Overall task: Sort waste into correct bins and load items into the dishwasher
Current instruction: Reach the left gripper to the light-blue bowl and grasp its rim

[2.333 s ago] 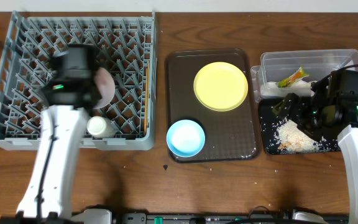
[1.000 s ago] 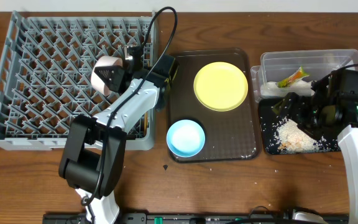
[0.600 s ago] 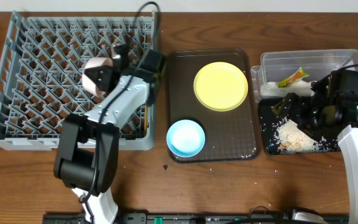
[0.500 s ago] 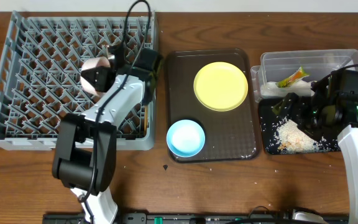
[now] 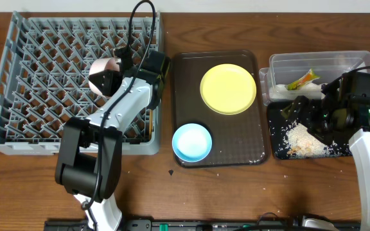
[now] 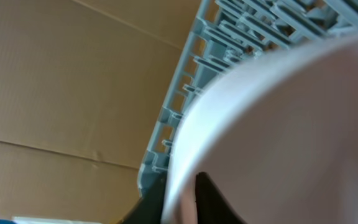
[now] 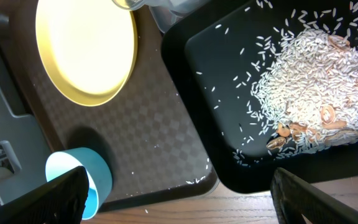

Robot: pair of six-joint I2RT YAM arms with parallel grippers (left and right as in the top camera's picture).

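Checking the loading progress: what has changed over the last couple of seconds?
The left arm swung round; its wrist now sits at the right edge of the rack. The left gripper still holds the pale pink bowl over the rack, little shifted. The plate, blue bowl, rice and the open right gripper stayed put.
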